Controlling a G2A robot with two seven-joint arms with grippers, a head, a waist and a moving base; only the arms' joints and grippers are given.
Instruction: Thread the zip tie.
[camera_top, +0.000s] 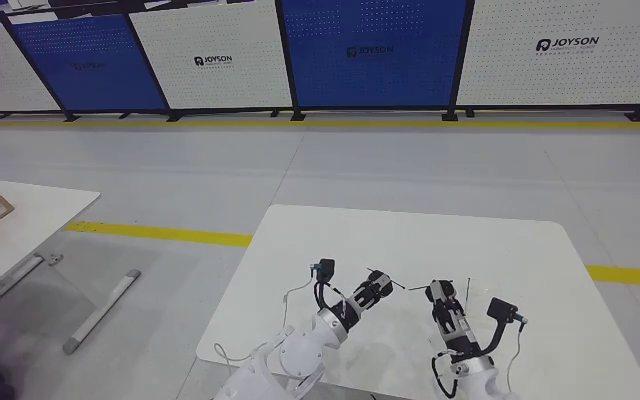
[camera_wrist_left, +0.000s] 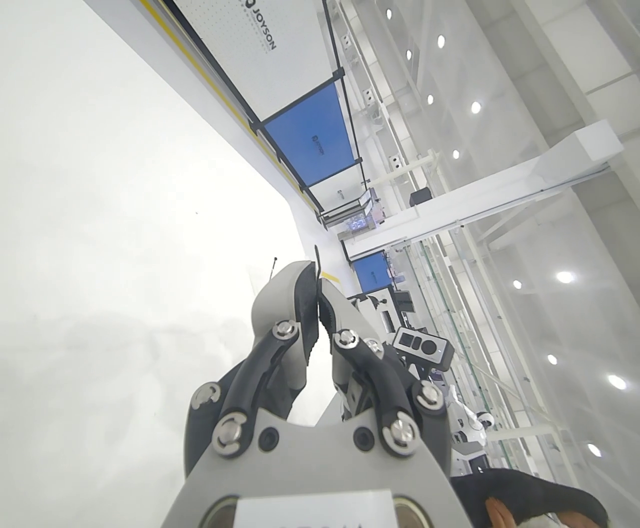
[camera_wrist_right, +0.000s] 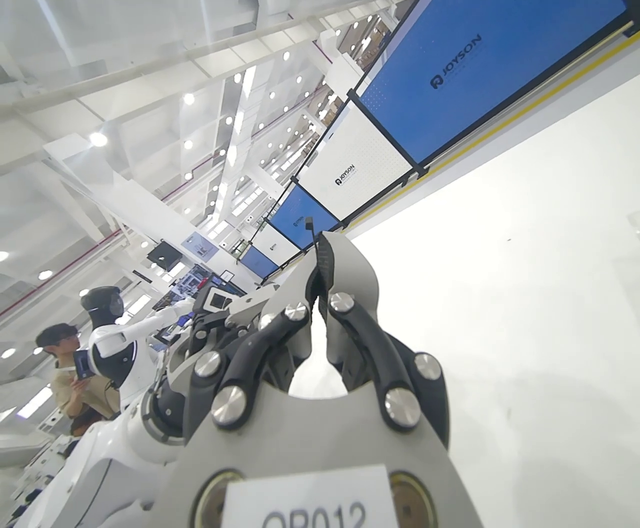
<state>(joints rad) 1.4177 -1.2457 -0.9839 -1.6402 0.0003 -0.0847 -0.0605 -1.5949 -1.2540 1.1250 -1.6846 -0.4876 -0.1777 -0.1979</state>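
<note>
Pincers both pressed shut on black strips

Fingertips of the left gripper (camera_wrist_left: 317, 280) are pressed together in its own wrist view, with no gap between the dark pads. A thin black end of the zip tie (camera_wrist_left: 316, 256) sticks out past the tips, pinched between them. From above, this gripper (camera_top: 378, 287) hangs over the near middle of the white table (camera_top: 480, 240), and the tie (camera_top: 397, 285) shows as a fine dark line running out of it on both sides, one end slanting toward the other arm.

The right gripper (camera_wrist_right: 320, 250) is likewise closed hard. Its two pale fingers (camera_wrist_right: 357, 270) meet at the tips, and a short black piece with a small square head (camera_wrist_right: 310, 221) stands up from between them. In the top view it (camera_top: 438, 292) sits just beside the left one, tips turned toward it, the two near but apart.

Both pincers seem to hold not one strip but two separate ones, as the line between them has a small break.
</note>
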